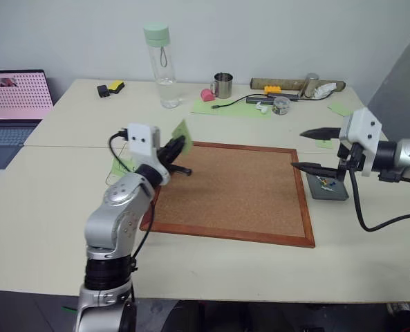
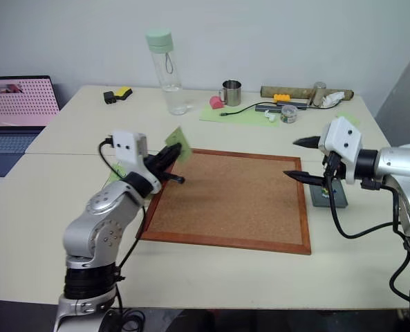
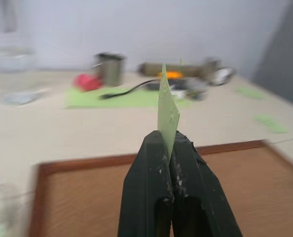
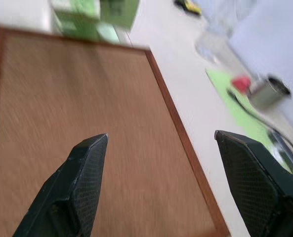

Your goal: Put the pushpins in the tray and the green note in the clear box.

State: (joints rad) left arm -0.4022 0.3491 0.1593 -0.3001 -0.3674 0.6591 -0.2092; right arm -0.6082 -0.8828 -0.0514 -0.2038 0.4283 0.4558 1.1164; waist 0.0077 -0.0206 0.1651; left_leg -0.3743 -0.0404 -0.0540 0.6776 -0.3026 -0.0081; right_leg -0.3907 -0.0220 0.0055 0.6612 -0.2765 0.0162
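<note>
Left wrist view: green note [image 3: 167, 111] (upright) pinched in left hand [image 3: 170, 148]

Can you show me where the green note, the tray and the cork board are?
green note [image 3: 167, 111]: left wrist view, its thin face.
tray [image 1: 336, 194]: left eye view, its front rim.
cork board [image 1: 239, 187]: left eye view, its bare middle.

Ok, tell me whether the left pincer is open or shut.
Shut: the left pincer has its fingers pressed together on the green note.
</note>
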